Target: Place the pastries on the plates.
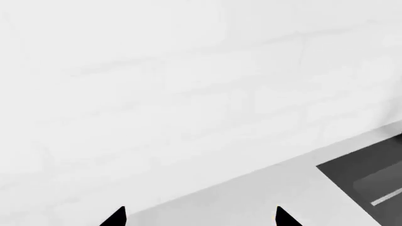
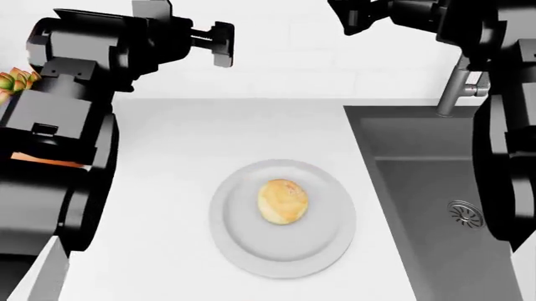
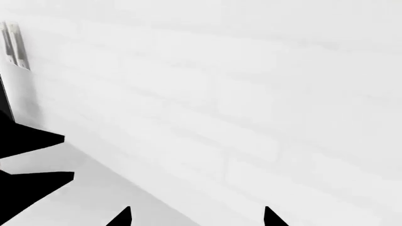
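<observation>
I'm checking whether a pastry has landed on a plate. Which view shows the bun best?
The head view: the bun sits near the middle of the white plate, fully visible. Both wrist views show wall, counter and fingertips, not the bun.

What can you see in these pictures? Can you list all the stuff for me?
Pastry: one, golden-yellow, lying in the middle of the plate.
Plate: one, plain white, on the counter beside the sink.
Counter: one, white, running up to the wall.
Sink: one, dark grey, set into the counter on the robot's right, with a round drain in its floor.
Tap: one, grey metal, standing at the back edge of the sink.
Wall: white brick, behind the counter.
Plant: one, green and reddish, only partly seen at the far left edge.
Left gripper: black, open, holding nothing, facing the wall.
Right gripper: black, open, holding nothing, facing the wall.
</observation>
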{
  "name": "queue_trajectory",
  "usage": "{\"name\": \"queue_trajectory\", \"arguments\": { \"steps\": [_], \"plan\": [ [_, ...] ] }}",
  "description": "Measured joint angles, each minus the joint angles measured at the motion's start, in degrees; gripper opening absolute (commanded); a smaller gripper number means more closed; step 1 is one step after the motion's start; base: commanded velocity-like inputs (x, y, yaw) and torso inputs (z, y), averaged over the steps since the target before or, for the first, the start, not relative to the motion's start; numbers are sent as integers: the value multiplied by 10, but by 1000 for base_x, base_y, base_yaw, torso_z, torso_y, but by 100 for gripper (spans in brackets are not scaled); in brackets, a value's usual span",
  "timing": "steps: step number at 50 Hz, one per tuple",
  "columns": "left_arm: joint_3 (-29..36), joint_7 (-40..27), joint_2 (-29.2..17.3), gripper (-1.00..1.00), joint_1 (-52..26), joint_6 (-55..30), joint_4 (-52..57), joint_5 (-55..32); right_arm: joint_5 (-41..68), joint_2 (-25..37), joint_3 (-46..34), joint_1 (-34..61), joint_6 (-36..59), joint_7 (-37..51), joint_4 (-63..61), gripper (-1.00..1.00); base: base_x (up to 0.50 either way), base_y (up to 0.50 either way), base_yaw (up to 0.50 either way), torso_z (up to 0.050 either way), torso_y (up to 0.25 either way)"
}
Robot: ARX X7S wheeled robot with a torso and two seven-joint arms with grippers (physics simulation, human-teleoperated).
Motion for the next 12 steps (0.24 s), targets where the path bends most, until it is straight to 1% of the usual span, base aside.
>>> {"name": "queue_trajectory", "arguments": {
  "steps": [8, 12],
  "plan": [
    [-24, 9, 2, 100, -17, 8, -14, 34, 8, 4, 6, -6, 73, 16, -77, 100, 0, 0, 0, 0, 0],
    [-30, 15, 0, 100, -18, -2, 5, 42, 14, 8, 9, -14, 114, 22, -126, 100, 0, 0, 0, 0, 0]
  ]
}}
